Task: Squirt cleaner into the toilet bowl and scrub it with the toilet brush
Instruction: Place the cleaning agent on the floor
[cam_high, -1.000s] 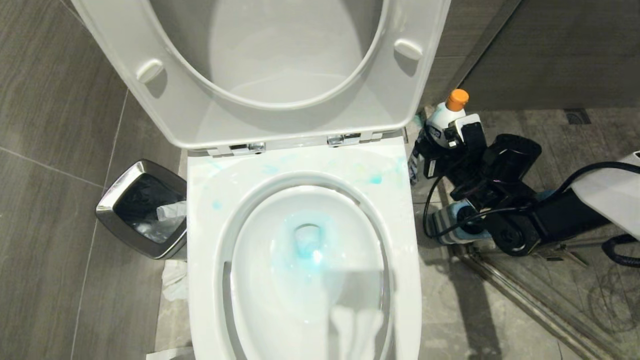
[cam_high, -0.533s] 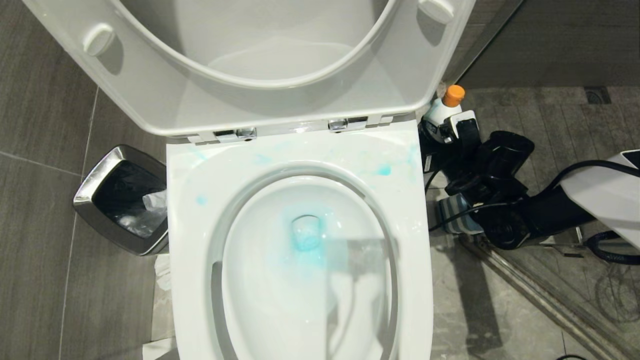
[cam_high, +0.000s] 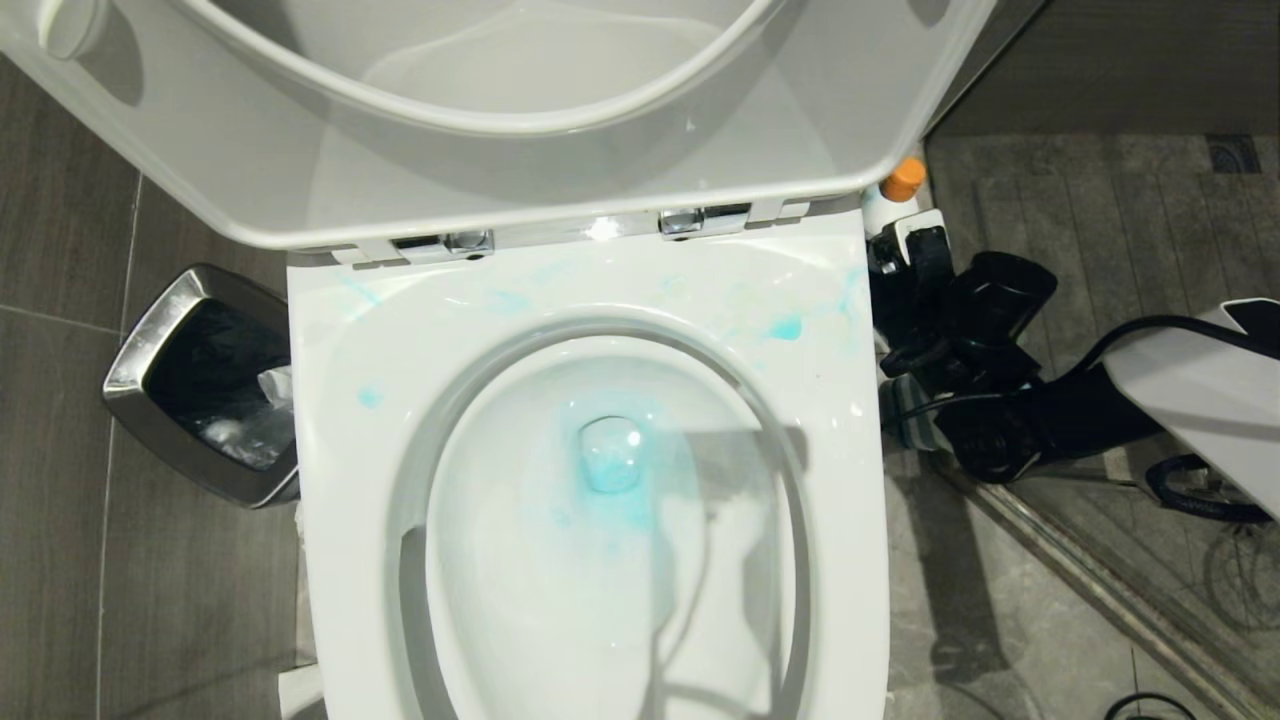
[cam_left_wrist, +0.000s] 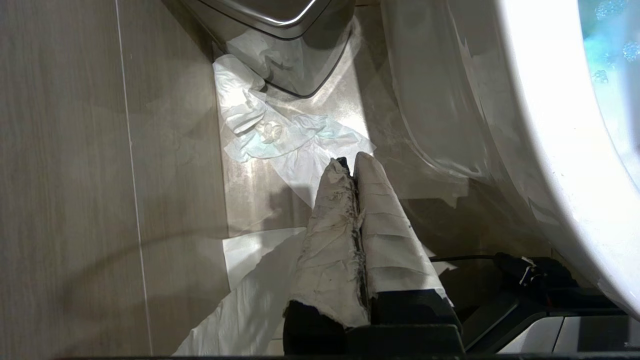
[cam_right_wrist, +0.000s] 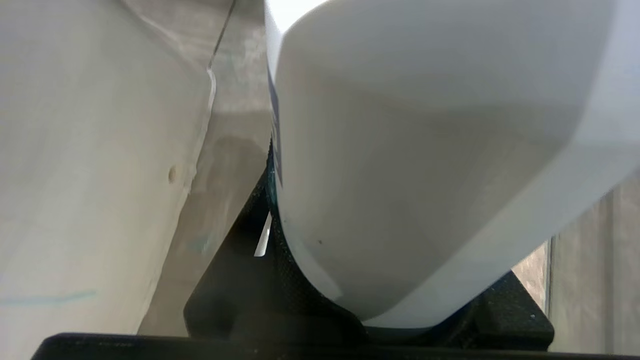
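Looking down, we see the toilet bowl (cam_high: 590, 560) holding blue-tinted water, lid raised. Left of it, the bin (cam_high: 195, 385) holds crumpled paper. Our right gripper (cam_high: 905, 265) clasps the cleaner (cam_high: 893, 195) beside the toilet's right rear corner; our left gripper (cam_left_wrist: 350, 162) is clenched, empty, well above the floor.

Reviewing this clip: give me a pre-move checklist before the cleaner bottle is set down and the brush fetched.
1. Right gripper gripping the cleaner: ok, the bottle sits between its fingers.
2. Orange cap on: ok.
3. Cleaner in the toilet bowl: ok, blue around the drain.
4. Seat and lid raised: ok.
5. Toilet brush reachable: cannot tell, arm hides most of it.
6. Left gripper free: ok, shut and empty above crumpled paper.
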